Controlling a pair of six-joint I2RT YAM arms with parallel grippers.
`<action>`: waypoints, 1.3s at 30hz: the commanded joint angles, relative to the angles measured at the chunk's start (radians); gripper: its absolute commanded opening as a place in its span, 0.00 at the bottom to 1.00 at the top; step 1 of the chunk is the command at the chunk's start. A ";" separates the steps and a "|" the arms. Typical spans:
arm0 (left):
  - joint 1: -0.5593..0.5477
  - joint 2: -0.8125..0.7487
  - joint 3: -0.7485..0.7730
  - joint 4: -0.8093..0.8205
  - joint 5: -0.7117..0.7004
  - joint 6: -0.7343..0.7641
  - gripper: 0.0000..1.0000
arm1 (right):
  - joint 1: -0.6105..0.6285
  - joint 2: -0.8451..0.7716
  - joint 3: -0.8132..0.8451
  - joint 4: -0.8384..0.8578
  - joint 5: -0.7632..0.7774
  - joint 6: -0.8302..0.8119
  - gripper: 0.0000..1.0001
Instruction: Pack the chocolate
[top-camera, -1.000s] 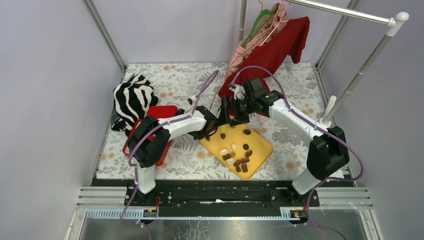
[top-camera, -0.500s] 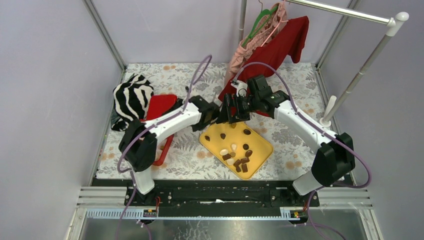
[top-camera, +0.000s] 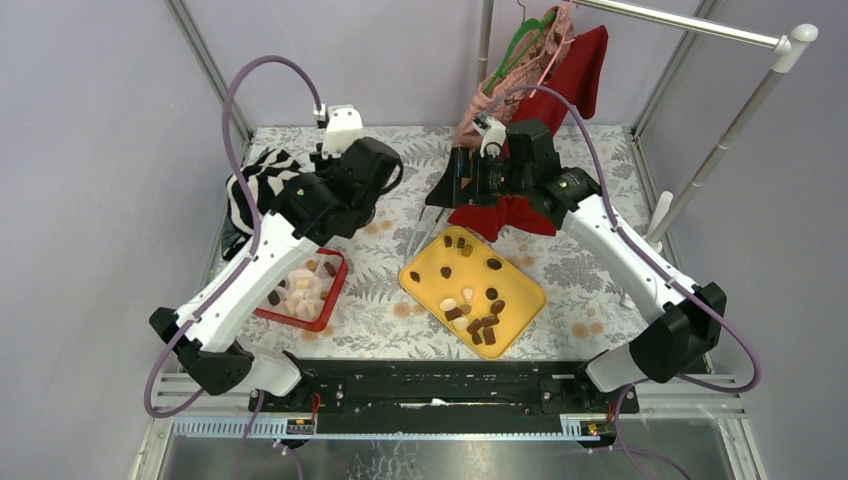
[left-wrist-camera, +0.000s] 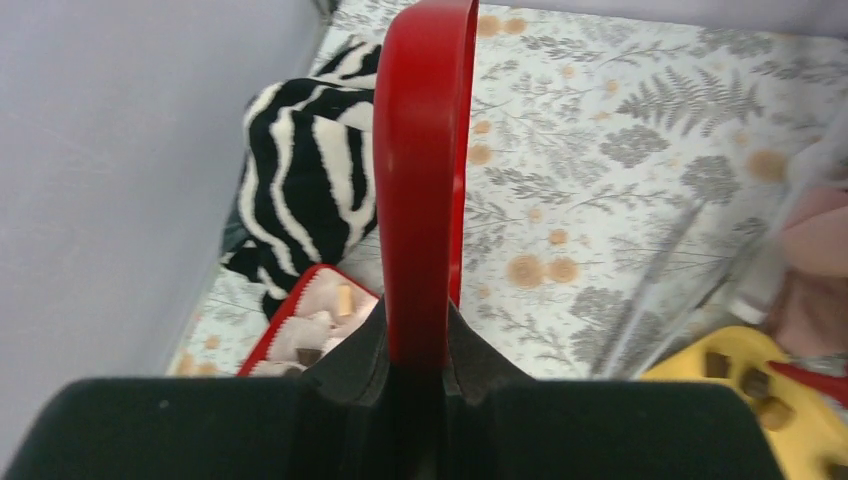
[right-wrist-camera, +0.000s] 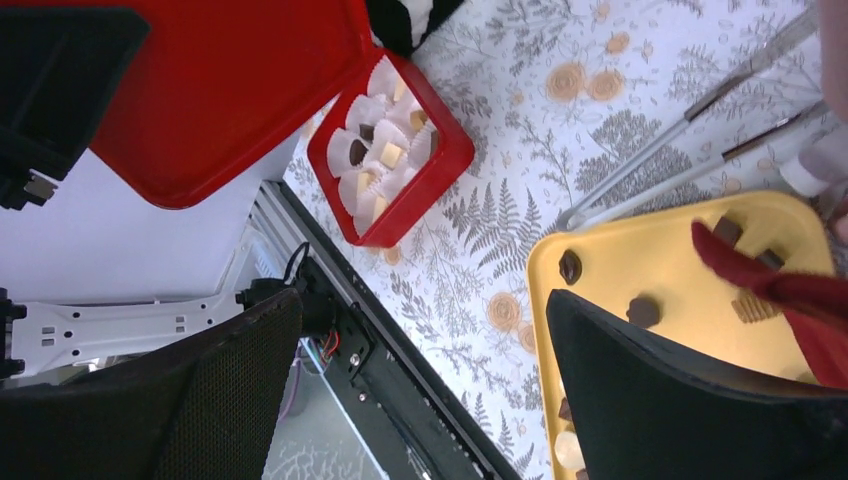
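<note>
Floral tablecloth (top-camera: 380, 300) covers the whole bench from where I stand. At the far left lies one zebra-striped cloth (top-camera: 262, 195), and in front of it sits one red box (right-wrist-camera: 430, 200), open, with chocolate (top-camera: 300, 290) in white paper cups. The left gripper (left-wrist-camera: 420, 350) is clamped on the one red lid (left-wrist-camera: 425, 170), held edge-up above the table. One pair of metal tongs (top-camera: 425, 232) lies beside one yellow tray (top-camera: 525, 300), which carries well over a dozen loose pieces. The right gripper (right-wrist-camera: 420, 330) hangs spread wide and empty by a red garment (top-camera: 560, 95).
</note>
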 joint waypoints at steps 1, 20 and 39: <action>0.067 0.006 0.052 0.086 0.214 -0.043 0.00 | 0.042 -0.035 0.012 0.108 0.048 -0.013 1.00; 0.509 0.255 0.371 -0.281 0.963 -0.584 0.00 | 0.396 -0.158 -0.480 1.011 0.582 -0.629 0.99; 0.578 0.243 0.265 -0.252 1.170 -0.543 0.00 | 0.435 0.230 -0.310 1.202 0.639 -1.016 0.63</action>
